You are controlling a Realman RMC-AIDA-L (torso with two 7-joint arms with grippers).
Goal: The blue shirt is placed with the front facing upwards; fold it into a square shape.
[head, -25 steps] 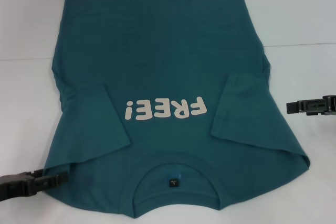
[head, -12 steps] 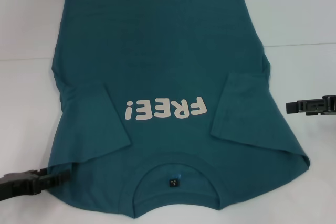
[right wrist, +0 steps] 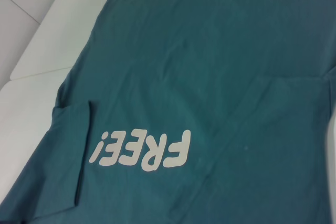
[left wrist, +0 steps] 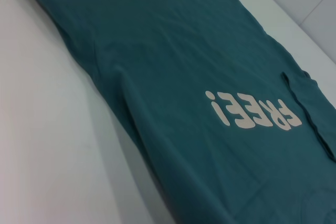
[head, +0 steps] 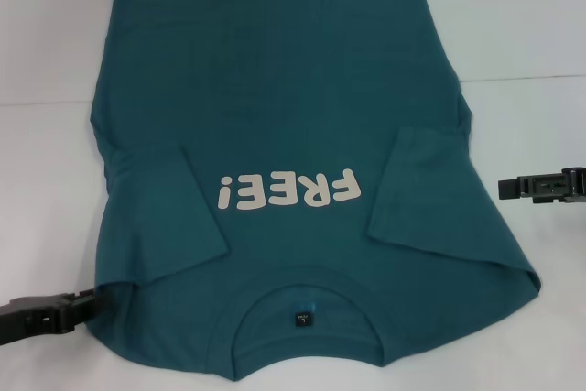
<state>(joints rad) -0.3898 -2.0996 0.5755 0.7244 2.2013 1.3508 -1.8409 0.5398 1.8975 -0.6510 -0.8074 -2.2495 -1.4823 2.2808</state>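
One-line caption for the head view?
Blue shirt lies front-up, both sleeves folded inward; left gripper at its shoulder edge, right gripper off beside it.

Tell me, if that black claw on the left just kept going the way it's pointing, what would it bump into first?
Most likely the blue shirt. The left gripper points sideways at the shirt's near left shoulder corner, with its tip already at the cloth's edge; whether it would slide over or under, I cannot tell.

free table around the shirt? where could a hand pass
Bare white table runs beside both long edges of the shirt and past its far hem. Crowded: left gripper at the near shoulder, right gripper off the other sleeve; collar reaches the near edge.
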